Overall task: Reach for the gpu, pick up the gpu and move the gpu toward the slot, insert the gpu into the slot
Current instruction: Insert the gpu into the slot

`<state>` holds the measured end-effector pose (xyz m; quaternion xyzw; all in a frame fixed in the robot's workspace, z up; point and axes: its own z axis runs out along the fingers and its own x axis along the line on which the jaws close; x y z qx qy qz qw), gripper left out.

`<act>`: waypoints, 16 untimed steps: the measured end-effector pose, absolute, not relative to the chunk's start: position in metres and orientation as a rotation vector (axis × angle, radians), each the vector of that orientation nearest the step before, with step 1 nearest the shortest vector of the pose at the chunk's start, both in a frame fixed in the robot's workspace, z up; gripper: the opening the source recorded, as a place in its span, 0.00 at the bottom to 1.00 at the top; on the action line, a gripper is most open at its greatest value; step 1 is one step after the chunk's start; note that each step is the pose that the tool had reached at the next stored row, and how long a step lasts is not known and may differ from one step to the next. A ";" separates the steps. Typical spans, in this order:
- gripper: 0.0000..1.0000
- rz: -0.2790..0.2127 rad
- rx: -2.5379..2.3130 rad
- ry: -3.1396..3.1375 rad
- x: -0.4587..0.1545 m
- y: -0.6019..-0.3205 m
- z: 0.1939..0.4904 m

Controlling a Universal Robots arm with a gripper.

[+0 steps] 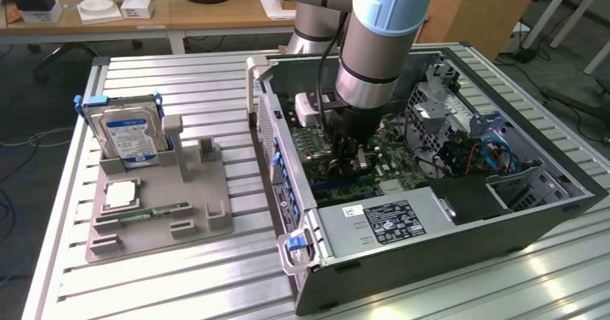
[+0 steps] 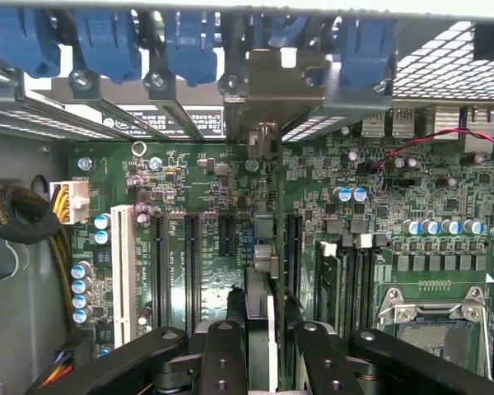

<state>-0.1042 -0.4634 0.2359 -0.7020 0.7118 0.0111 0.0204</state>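
Black gripper (image 2: 261, 346) fingers (image 2: 222, 358) are clamped on the gpu (image 2: 261, 325), held edge-on and upright down inside the open computer case (image 1: 533, 216). The card stands over the green motherboard (image 2: 445, 271), among its dark slots (image 2: 292, 251), its silver bracket (image 2: 272, 95) against the case's rear wall. Outside, a hard drive (image 1: 131, 136) stands in a grey holder (image 1: 157, 223) on the slatted table (image 1: 181, 284).

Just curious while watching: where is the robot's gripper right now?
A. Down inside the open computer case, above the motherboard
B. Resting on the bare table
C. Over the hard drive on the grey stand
A: the gripper hangs inside the open computer case, over the green motherboard.
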 end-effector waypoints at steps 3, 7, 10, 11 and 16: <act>0.27 0.034 -2.176 2.209 -0.104 -0.464 0.236; 0.27 0.034 -2.176 2.209 -0.105 -0.464 0.236; 0.27 0.034 -2.176 2.209 -0.105 -0.464 0.236; 0.27 0.034 -2.176 2.209 -0.105 -0.464 0.236; 0.27 0.034 -2.176 2.209 -0.100 -0.464 0.236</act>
